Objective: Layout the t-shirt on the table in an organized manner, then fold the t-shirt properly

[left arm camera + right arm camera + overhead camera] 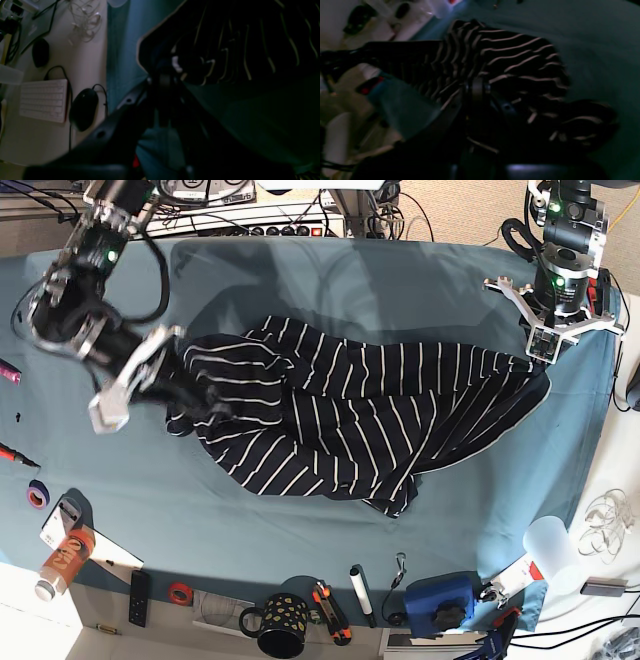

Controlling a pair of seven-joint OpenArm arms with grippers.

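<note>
Base view: we see the t-shirt point(340, 420) bunched mid-counter point(400, 290), stretched between the left hand point(543, 352) and right hand point(178, 395), both clamped on fabric. Only the left wrist view shows the keyboard point(43, 100) beyond the edge.

T-shirt point(340, 420): dark navy, thin white stripes; is being stretched across the middle of the table point(300, 280), rumpled and bunched; table is being covered by plain teal cloth

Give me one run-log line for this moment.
stage: layout | t-shirt: bunched on table | left gripper: shut on hem corner | right gripper: shut on t-shirt
</note>
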